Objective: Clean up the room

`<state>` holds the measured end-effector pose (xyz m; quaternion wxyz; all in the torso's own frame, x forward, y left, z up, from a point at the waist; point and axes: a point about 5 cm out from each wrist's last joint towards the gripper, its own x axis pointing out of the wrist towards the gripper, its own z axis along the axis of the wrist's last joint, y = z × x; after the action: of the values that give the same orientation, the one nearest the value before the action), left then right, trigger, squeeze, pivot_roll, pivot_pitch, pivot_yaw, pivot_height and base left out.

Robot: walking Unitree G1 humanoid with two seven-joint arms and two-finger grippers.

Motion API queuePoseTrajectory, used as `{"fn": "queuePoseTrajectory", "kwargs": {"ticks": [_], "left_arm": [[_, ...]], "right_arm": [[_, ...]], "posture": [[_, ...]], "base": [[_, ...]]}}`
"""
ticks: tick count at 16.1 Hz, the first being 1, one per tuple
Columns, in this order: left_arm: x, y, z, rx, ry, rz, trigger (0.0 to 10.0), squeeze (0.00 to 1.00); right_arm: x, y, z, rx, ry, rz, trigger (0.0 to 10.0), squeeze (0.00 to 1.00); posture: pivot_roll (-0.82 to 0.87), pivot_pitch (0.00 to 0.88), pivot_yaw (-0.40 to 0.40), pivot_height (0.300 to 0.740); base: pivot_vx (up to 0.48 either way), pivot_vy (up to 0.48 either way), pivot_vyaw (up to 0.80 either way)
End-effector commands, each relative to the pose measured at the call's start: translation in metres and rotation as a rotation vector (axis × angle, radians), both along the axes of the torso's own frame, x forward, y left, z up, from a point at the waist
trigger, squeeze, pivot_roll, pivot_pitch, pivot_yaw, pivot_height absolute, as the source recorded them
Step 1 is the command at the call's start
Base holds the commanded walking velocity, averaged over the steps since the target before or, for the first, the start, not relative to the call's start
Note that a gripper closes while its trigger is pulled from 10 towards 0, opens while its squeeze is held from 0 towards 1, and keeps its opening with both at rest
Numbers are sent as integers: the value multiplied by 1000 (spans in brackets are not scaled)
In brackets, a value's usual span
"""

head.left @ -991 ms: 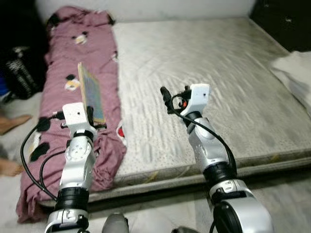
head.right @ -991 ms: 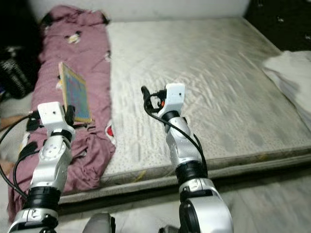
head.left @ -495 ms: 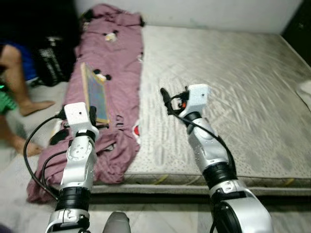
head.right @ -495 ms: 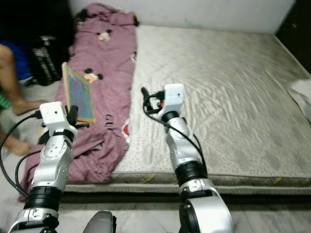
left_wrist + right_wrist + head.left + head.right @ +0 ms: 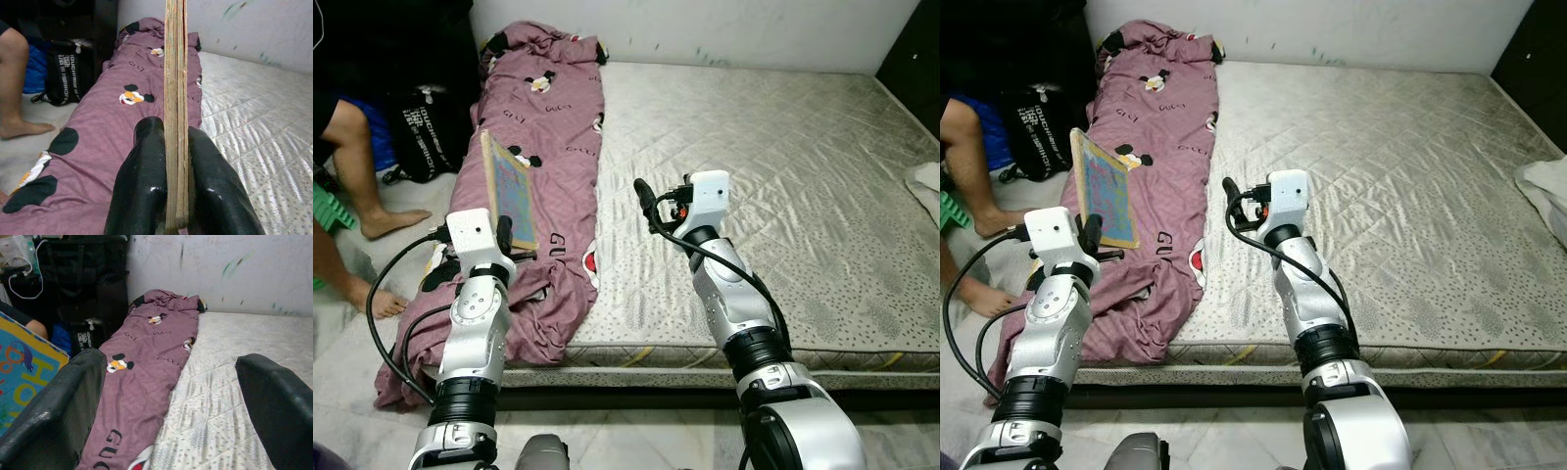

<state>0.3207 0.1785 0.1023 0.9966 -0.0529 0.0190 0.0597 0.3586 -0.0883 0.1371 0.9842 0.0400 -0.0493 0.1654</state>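
So your left hand (image 5: 175,196) is clamped tight on a thin flat picture book with a blue cover and tan edges (image 5: 507,189); both black fingers (image 5: 144,171) press against its sides near the lower edge, and the book stands upright, edge-on to the wrist camera; it's held up over the mauve cartoon-print blanket (image 5: 543,147), not resting on it.

Your right hand (image 5: 171,396) is spread wide with nothing between the fingers; it sits raised over the near part of the grey quilted mattress (image 5: 783,157), just beside the blanket's edge.

The blanket runs in a long rumpled strip down the left side of the bed; its near end spills over the mattress edge onto the pale tiled floor (image 5: 342,343); a black bag with white lettering (image 5: 426,127) stands on the floor by the far end; a person's bare leg and foot (image 5: 367,196) are right next to it; a white cloth (image 5: 1547,191) lies at the right edge of the mattress.
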Motion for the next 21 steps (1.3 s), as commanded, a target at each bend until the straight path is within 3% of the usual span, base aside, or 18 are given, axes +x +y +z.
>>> {"fn": "queuePoseTrajectory", "kwargs": {"ticks": [1, 4, 6, 7, 9, 12, 13, 17, 21], "left_arm": [[-7, 4, 10, 24, -69, 8, 10000, 0], [-38, 18, 8, 49, -90, 50, 10000, 0], [-68, 23, 4, 76, -96, 62, 10000, 0], [-86, 24, 0, 109, -84, 81, 10000, 0], [-106, 26, 0, 168, -82, 110, 10000, 0], [-113, 27, 3, 149, -82, 114, 10000, 0], [-113, 22, 4, 109, -65, 108, 10000, 0], [-113, 8, 5, 93, -54, 74, 10000, 0], [-113, 6, 8, 70, -46, 66, 10000, 0]], "right_arm": [[-4, -10, -1, -52, -39, -11, 10000, 0], [-14, -38, -8, -107, -44, -94, 10000, 0], [-24, -59, -15, -139, -26, -149, 10000, 0], [-34, -70, -21, -160, -9, -170, 10000, 0], [-50, -87, -28, -192, 18, -194, 10000, 0], [-60, -91, -31, -208, 37, -192, 10000, 0], [-61, -88, -30, -204, 46, -187, 10000, 0], [-63, -78, -26, -199, 55, -162, 10000, 0], [-66, -72, -25, -210, 54, -130, 10000, 0]], "posture": [[65, 0, -59, 740], [64, 0, -67, 740], [64, 0, -72, 740], [66, 0, -76, 740], [67, 0, -88, 740], [60, 0, -91, 740], [61, 0, -92, 740], [57, 0, -91, 740], [58, 14, -86, 740]], "base": [[0, 0, 0], [0, 0, 0], [0, 0, 0], [0, 0, 0], [0, 0, 0], [0, 0, 0], [0, 0, 0], [0, 0, 0], [0, 0, 0]]}}
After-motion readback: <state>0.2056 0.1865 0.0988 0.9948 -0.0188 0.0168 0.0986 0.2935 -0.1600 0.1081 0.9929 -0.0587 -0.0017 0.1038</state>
